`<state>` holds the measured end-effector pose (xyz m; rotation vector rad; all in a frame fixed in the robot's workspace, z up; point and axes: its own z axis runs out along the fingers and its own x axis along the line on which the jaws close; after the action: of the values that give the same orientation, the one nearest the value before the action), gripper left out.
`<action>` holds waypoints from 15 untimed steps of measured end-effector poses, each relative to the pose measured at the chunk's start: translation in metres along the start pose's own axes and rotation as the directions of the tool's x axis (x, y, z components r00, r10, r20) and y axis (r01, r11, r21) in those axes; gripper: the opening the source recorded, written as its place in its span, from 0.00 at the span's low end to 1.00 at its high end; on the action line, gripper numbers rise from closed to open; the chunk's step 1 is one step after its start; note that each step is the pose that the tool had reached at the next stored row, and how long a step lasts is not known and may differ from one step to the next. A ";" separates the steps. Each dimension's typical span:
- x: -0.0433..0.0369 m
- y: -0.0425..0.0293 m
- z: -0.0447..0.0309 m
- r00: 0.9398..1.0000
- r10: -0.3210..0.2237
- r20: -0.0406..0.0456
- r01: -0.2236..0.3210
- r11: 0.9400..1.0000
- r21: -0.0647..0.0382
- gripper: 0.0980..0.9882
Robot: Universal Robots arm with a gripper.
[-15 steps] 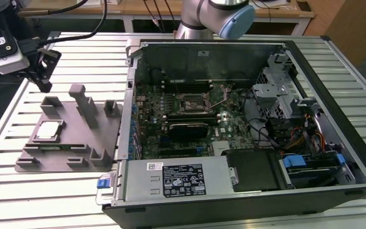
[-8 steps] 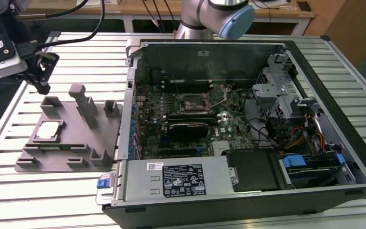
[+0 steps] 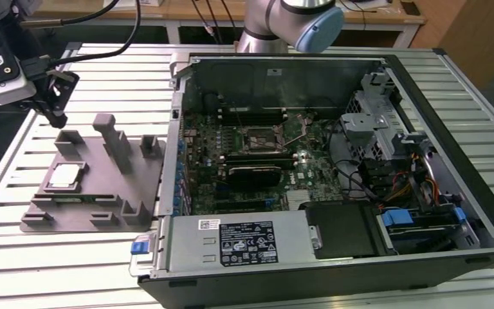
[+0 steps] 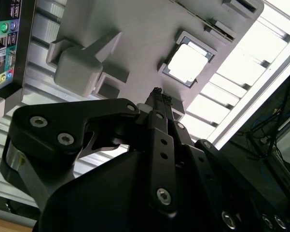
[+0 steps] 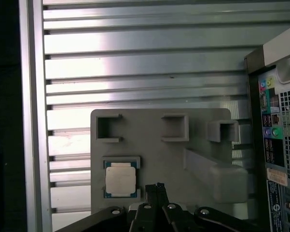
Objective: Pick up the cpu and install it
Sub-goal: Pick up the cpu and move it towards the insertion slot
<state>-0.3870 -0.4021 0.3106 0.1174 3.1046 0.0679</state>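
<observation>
second wrist view: gripper [image 4: 157, 93] clenched on nothing, tips over grey fixture [image 4: 135, 29] | first wrist view: cpu [image 5: 120, 179] lies in fixture pocket, untouched, near tips | exterior view: computer case [image 3: 333, 286] open, pickup and install both pending

The cpu [image 3: 65, 176] lies flat in a recess of the grey fixture [image 3: 101, 188]. The fixture rests on the slatted table [image 3: 24, 270] at the exterior view's left, just beside the open computer case [image 3: 316, 77]. The gripper [image 3: 58, 121] hangs over the fixture's far end, pointing down, above the cpu and apart from it. The socket [image 3: 264, 136] sits mid-motherboard inside the case, well apart from the gripper.
</observation>
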 end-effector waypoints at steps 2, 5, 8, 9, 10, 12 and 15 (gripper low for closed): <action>0.0007 -0.0003 0.0007 1.000 0.000 0.000 0.000 1.000 0.000 0.01; 0.0018 -0.0008 0.0018 1.000 0.000 0.000 0.000 1.000 0.000 0.01; 0.0029 -0.0014 0.0030 1.000 0.000 0.000 0.000 1.000 0.000 0.01; 0.0033 -0.0016 0.0034 1.000 0.000 0.000 0.000 1.000 0.000 0.01; 0.0036 -0.0018 0.0037 1.000 0.000 0.000 0.000 1.000 0.000 0.01; 0.0043 -0.0022 0.0044 1.000 0.000 0.000 0.000 1.000 0.000 0.01; 0.0055 -0.0026 0.0053 1.000 0.000 0.000 0.000 1.000 0.000 0.01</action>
<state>-0.3925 -0.4040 0.3050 0.1175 3.1047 0.0679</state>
